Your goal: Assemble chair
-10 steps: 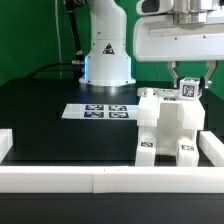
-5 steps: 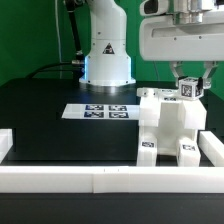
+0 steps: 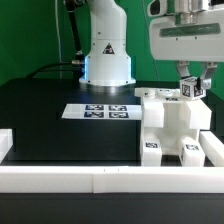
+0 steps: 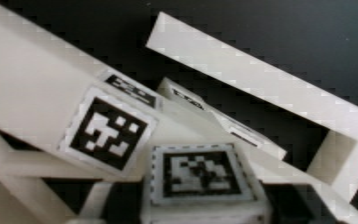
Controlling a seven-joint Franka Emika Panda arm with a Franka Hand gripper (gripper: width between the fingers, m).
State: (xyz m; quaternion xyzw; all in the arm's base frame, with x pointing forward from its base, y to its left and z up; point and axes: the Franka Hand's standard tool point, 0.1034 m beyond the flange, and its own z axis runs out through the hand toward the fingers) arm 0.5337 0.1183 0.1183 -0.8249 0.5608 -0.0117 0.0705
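Black table fills most of the scene, w/ the arm's white base standing at the back. Low white rails edge the front & both sides. The chair, chunky white w/ tags on its front, lies tipped over at the exterior view's right, just inside the front rail. Marker board lies flat mid-table, apart from the chair. Gripper hangs over the chair's top, jaws narrow, clamped on a small tagged block there; can't tell if it's joined to the chair.
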